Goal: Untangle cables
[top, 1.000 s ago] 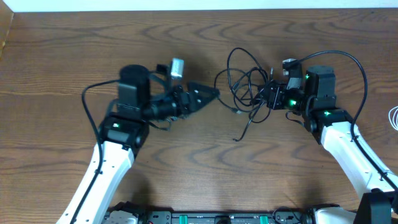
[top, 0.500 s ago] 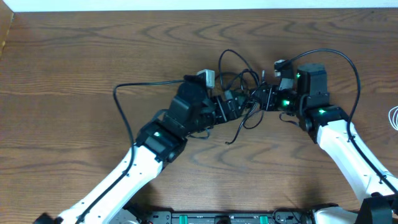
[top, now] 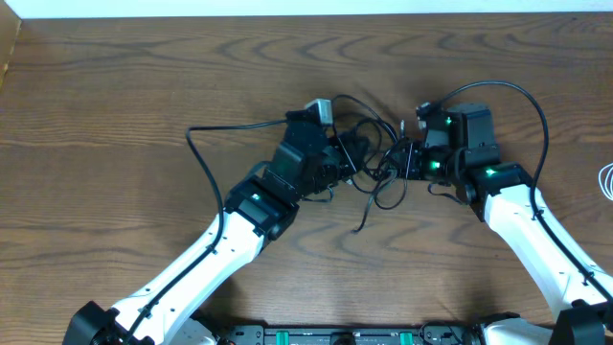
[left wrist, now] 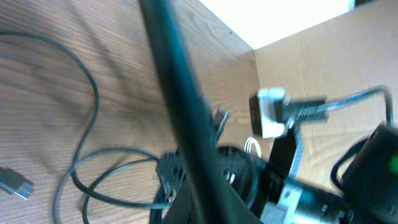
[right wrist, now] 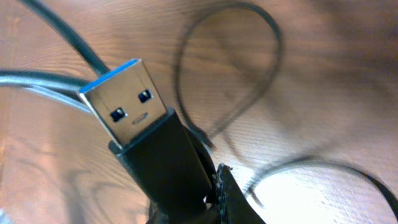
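The cables (top: 375, 165) are a tangle of thin black cords at the table's middle, stretched between my two grippers. One loose tail (top: 361, 226) trails toward the front. My left gripper (top: 351, 159) is at the tangle's left side, shut on a black cable (left wrist: 177, 118) that runs blurred and taut across the left wrist view from my left gripper (left wrist: 205, 200). My right gripper (top: 407, 159) is at the right side. In the right wrist view my right gripper (right wrist: 205, 186) is shut on a black USB plug (right wrist: 127, 115) with a blue insert. Another small plug (left wrist: 13, 182) hangs above the wood.
A white cord loop (top: 606, 182) shows at the table's right edge. A cardboard wall (left wrist: 329, 62) stands beyond the table's right edge. The left arm's own thick black wire (top: 206, 144) arcs out over the wood to its left.
My left arm has swung right from open table into the tangle, and its gripper went from open to shut. My right gripper drifted slightly left, still holding the plug.
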### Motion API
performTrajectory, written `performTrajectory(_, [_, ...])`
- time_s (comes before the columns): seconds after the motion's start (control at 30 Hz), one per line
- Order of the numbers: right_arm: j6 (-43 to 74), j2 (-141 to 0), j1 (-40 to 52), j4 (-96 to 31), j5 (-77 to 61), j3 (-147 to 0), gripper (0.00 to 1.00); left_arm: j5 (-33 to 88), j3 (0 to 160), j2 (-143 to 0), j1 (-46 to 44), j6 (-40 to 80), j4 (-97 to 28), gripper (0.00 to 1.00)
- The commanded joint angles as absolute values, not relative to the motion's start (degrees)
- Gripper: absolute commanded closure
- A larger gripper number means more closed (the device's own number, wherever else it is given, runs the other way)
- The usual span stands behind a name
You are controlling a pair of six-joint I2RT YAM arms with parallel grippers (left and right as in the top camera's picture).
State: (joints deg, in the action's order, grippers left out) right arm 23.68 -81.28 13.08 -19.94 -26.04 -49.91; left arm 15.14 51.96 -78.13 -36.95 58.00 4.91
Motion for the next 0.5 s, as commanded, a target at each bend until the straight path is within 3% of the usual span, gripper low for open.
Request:
performTrajectory(0.0, [22.96,-80.18,13.13,-26.11,-11.11,-50.7,0.99,14.46,52.75,-73.89,-32.95,59.46,4.45,0.92])
performTrajectory(0.13, [11.14,-79.48,13.04,-28.47,-18.55,-50.7,0.99,11.66,52.75,-71.31,-27.55,59.46,-2.44,0.93])
performTrajectory(0.3, [5.15,-74.35,10.48,-33.67,-28.16,-50.7,0.99,9.98,52.75,-71.05,-19.11,59.55,-13.37,0.92])
performTrajectory(0.47, [-4.97,-64.77,3.62,-34.09,-59.09,-50.7,0.99,10.02,52.73,-71.18,-13.98,59.29,-17.82,0.92])
